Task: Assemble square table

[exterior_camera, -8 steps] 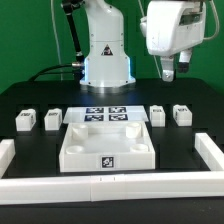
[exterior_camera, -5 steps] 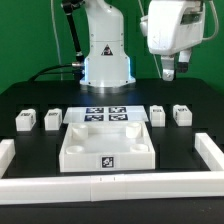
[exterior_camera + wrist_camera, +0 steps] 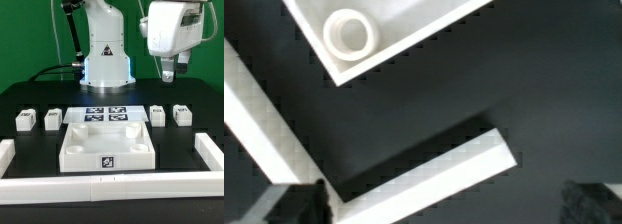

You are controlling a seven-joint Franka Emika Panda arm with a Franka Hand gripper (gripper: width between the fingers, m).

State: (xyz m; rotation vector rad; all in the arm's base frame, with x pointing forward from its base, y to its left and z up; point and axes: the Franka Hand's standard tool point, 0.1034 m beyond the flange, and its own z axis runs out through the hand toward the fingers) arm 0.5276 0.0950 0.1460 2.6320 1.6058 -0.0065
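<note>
The square table's top (image 3: 82, 157), a white slab with a raised rim and a tag on its front wall, lies at the middle of the black table. Two white leg blocks (image 3: 25, 121) (image 3: 53, 119) lie toward the exterior view's left of it. Two more (image 3: 157, 115) (image 3: 181, 114) lie toward the right. My gripper (image 3: 170, 72) hangs high above the border's right-hand front corner, open and holding nothing. In the wrist view a slab corner with a round socket (image 3: 349, 32) shows, and a long white border rail (image 3: 423, 173) lies below my open gripper (image 3: 434, 204).
The marker board (image 3: 105, 114) lies flat just behind the slab. Long white border rails run along the front (image 3: 100, 186), the left (image 3: 6, 152) and the right (image 3: 210, 150). The robot base (image 3: 105, 55) stands at the back. A white strip (image 3: 249, 105) crosses the wrist view's edge.
</note>
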